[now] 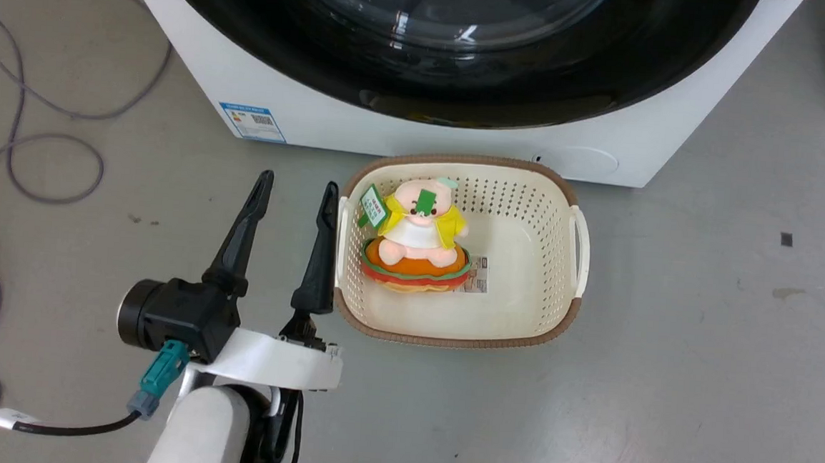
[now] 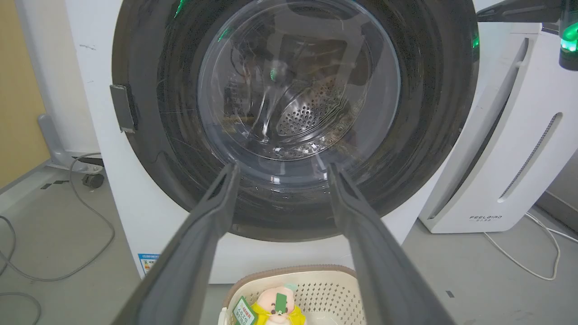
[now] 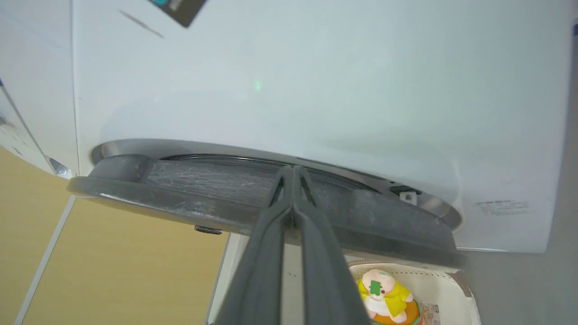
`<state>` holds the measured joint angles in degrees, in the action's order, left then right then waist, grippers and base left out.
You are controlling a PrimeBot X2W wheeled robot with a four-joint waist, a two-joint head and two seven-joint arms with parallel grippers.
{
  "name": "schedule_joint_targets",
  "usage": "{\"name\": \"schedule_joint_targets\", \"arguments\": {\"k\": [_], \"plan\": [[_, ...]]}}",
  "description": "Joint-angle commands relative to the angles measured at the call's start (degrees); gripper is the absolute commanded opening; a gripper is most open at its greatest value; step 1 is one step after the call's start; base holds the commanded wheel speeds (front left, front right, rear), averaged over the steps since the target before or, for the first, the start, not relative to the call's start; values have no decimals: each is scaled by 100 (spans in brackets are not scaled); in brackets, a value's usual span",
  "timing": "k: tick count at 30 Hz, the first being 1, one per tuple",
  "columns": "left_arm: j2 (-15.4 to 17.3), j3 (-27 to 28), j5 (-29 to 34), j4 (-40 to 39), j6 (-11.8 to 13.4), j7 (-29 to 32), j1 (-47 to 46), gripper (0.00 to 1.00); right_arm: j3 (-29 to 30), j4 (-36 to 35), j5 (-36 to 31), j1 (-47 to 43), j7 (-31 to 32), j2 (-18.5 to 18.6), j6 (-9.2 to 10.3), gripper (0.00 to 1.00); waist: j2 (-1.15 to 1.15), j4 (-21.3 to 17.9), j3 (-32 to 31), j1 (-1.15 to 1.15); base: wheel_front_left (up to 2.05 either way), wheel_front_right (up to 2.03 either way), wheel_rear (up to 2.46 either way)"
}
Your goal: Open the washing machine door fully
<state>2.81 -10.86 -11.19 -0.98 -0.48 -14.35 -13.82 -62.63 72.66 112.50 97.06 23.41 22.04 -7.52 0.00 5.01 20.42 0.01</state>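
Your left gripper (image 1: pixel 298 183) sits at the near left, fingers spread wide and pointing away, empty, while your right gripper (image 3: pixel 293 174) has both fingers pressed together.

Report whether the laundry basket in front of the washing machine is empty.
No: a plush toy in a yellow jacket sits inside the laundry basket.

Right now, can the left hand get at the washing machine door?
Probably yes. The left hand is open and points at the washing machine door; nothing stands between them. The laundry basket with the plush toy sits beside the hand, below the door.
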Motion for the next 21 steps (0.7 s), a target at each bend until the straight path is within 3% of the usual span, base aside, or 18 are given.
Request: {"name": "schedule_joint_targets", "arguments": {"k": [1, 21], "plan": [[7, -34, -45, -29, 32, -64, -114, 100, -122, 127, 175, 229, 79, -22, 3, 0, 0, 9, 41, -1, 0, 0, 0], [7, -54, -75, 24, 48, -64, -210, 100, -355, -194, -2, -5, 763, -304, 3, 0, 0, -41, 168, -1, 0, 0, 0]]}}
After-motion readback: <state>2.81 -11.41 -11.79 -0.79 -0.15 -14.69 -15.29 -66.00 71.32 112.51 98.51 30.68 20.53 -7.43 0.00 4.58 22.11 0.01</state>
